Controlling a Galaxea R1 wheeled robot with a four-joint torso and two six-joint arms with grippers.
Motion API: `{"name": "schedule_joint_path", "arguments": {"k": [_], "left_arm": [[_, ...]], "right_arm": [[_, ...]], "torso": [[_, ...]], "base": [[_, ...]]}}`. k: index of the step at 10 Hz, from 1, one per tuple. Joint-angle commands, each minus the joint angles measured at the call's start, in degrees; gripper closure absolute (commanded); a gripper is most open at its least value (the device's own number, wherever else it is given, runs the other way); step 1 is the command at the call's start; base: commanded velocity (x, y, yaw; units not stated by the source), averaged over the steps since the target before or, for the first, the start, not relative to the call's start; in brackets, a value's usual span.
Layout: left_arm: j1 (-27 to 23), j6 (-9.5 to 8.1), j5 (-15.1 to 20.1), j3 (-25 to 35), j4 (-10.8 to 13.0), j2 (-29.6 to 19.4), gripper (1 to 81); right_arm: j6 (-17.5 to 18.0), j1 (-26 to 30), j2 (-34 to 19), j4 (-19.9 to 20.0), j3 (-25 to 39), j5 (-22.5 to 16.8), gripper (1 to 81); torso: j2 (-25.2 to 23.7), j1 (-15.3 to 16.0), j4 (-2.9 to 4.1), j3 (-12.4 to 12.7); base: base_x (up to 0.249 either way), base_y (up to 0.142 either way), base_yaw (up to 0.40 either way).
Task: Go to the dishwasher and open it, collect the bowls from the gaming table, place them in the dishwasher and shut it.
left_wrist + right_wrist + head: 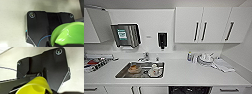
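Left gripper carries green bowl, right gripper carries yellow bowl, dishwasher open and dark under the countertop right of the sink; hazard, judged: rim-only holds slipping, bowls dropping short of racks.

A white counter runs below white wall cabinets. A steel sink holds dishes, with a tap behind it. Stacked plates sit to the right. Under the counter edge shows the dishwasher, its dark interior exposed.
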Motion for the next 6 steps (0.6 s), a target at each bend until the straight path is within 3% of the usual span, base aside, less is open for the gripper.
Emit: {"name": "schedule_joint_path", "arguments": {"k": [1, 4, 6], "left_arm": [[-2.8, -0.92, -2.8, 0.5, -0.2, -2.5, 81.1], [-2.6, -2.16, -4.9, 1.6, -0.2, -4.2, 81.1], [-3.5, -4.95, -8.9, 1.6, 0.1, -6.0, 81.1]], "right_arm": [[0.3, 2.6, -2.6, -0.1, 2.2, -2.3, 81.1], [0.3, 2.7, -2.6, -0.1, 1.8, -2.1, 81.1], [0.3, 2.7, -2.7, -0.2, 1.8, -2.0, 81.1]], "torso": [[0.0, 0.0, 0.00, -5.3], [0.0, 0.0, 0.00, -8.4], [0.0, 0.0, 0.00, -12.4]], "base": [[0.000, 0.000, 0.000], [0.000, 0.000, 0.000], [0.000, 0.000, 0.000]]}}
